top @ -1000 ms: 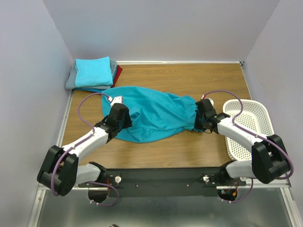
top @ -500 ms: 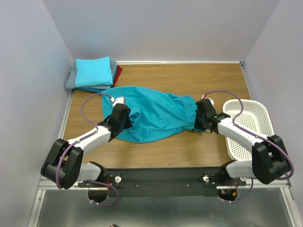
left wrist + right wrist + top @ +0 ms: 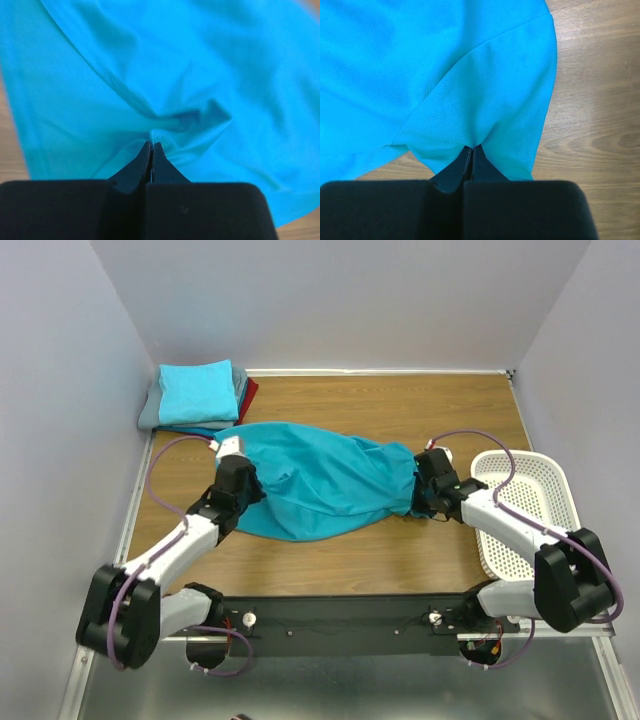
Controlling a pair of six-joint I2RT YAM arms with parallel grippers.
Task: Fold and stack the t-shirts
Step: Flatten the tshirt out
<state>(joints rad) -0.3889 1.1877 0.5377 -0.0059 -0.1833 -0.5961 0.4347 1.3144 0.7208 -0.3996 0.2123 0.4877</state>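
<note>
Clamped tight at the left gripper (image 3: 151, 146) on a puckered pinch of the teal-blue t-shirt (image 3: 325, 480), no gap between the black fingertips. Beyond that pinch, only creased cloth filling the left wrist view, with slivers of wooden counter (image 3: 400, 405) at the edges; cannot tell from there which part of the garment is held.

Likewise pressed together at the right gripper (image 3: 471, 151), on a hemmed edge of the same shirt, cloth fanning away and bare wood to the right.

From above, both sets of fingertips hidden under the wrists and the cloth. Spread lumpy across the middle of the counter between the two arms, collar and sleeves hard to make out.

Further out, in the far left corner, a folded stack (image 3: 198, 395): light turquoise on top, grey and dark red edges beneath, close to the spread shirt; touching or not, cannot tell. At the right edge, a white perforated basket (image 3: 545, 480), partly covered by the right arm.
</note>
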